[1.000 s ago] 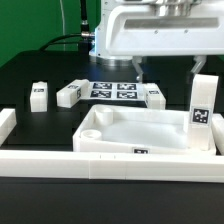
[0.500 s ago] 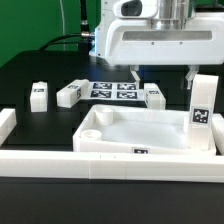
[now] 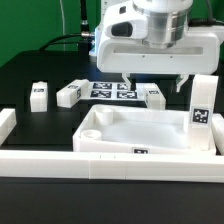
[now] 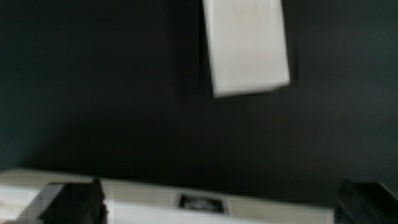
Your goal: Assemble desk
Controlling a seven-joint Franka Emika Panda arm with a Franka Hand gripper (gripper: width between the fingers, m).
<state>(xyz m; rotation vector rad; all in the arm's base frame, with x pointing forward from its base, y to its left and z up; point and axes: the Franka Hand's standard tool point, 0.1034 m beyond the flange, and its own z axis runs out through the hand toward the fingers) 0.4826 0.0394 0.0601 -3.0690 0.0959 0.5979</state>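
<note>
1. The gripper (image 3: 157,82) hung over the far side of the scene, to the right of the marker board (image 3: 112,90). Its two dark fingers (image 3: 127,79) stood well apart with nothing between them.
2. The tabletop (image 3: 135,138) lay flat with its hollow side up, near the middle. It sat just behind the border rail (image 3: 100,161), which ran along the near edge.
3. The upright leg (image 3: 203,108) stood at the tabletop's end on the exterior view's right, its tag facing the camera. I could not tell whether it was seated in a socket.
4. Three more legs lay on the black table (image 3: 40,70) beyond the tabletop. The far-left leg (image 3: 39,96) was apart from the others. The second leg (image 3: 68,94) was just left of the marker board, and the third leg (image 3: 154,96) was just right of it, below the gripper.
5. The wrist view was blurred. It showed the fingertips (image 4: 68,200) spread wide and a white oblong piece (image 4: 249,45) on dark ground. I could not tell which piece that was.
</note>
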